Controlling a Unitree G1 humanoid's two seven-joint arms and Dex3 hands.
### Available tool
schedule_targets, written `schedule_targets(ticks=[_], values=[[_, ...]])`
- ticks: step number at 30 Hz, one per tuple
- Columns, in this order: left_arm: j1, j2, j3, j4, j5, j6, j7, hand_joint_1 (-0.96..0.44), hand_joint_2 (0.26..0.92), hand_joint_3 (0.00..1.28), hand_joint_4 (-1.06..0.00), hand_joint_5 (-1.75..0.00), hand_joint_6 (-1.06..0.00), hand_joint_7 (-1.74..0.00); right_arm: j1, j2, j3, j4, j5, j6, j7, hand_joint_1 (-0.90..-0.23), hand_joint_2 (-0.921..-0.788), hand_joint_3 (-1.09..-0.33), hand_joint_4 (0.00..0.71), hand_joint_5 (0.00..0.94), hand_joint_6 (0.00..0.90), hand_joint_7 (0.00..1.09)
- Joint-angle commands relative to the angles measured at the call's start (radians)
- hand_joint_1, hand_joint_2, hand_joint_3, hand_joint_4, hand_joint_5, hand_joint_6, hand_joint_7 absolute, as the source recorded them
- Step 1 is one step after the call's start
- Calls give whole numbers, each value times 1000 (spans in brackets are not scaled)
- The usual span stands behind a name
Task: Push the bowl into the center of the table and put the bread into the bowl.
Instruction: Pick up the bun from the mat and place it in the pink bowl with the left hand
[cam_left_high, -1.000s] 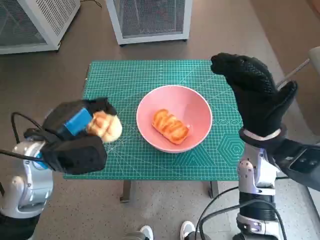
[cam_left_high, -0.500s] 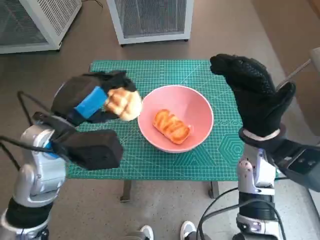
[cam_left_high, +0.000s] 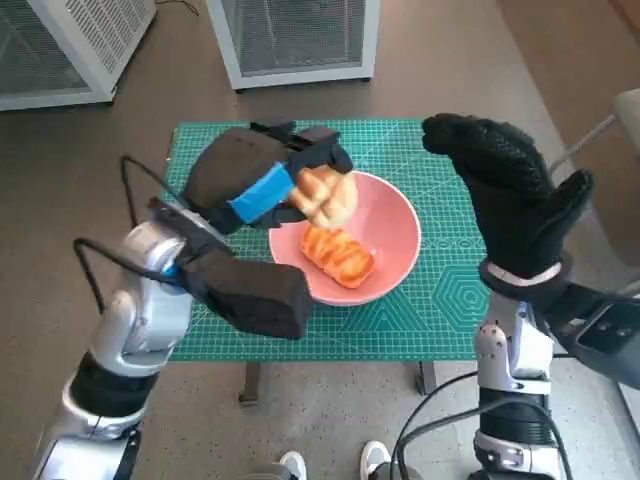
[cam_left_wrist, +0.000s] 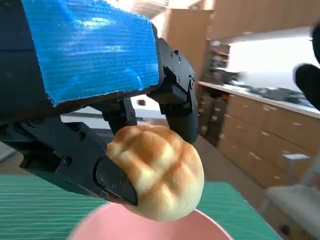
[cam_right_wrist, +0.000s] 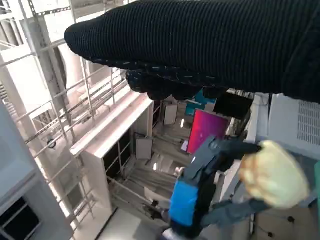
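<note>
The left hand (cam_left_high: 262, 178) holds a round bun (cam_left_high: 326, 196) in its fingers above the near-left rim of the pink bowl (cam_left_high: 395, 235), which sits mid-mat with one pastry (cam_left_high: 339, 254) inside. Released here, the bun could clip the rim and roll onto the mat. The right hand (cam_left_high: 510, 195) hangs raised at the table's right edge, apparently open and empty, leaving room over the bowl.

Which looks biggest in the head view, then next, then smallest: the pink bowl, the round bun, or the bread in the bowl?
1. Pink bowl.
2. and 3. Round bun and bread in the bowl look alike; the bun is held higher, nearer the camera, so unsure.
</note>
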Motion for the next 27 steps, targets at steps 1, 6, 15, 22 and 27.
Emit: schedule_targets(ticks=[1, 6, 15, 22, 27], values=[[-30, -36, -26, 85, 10, -26, 28, 2, 891, 19, -860, -1013, -692, -1066, 21, -6, -5, 1, 3, 1, 6, -514, -921, -387, 270, 1, 121, 484], [-35, -60, -45, 152, 11, -35, 33, 2, 901, 21, -831, -1044, -676, -1086, 22, -6, -5, 3, -8, -10, -1, -517, -921, -392, 267, 0, 122, 486], [-35, -90, -54, 218, -7, 23, -22, 1, 917, 36, -772, -1162, -641, -1065, 21, -9, -8, 13, -20, -31, -8, -515, -921, -395, 266, 0, 121, 488], [-27, -95, -53, 182, -25, 122, -122, -1, 894, 162, -405, -839, -380, -703, 18, -9, -6, 13, -23, -37, -14, -507, -921, -395, 267, 1, 119, 487], [-15, -81, -46, 140, -27, 144, -156, -335, 917, 68, -312, -122, -307, -301, 12, -6, -5, 14, -19, -35, -16, -502, -921, -400, 268, 1, 108, 480]])
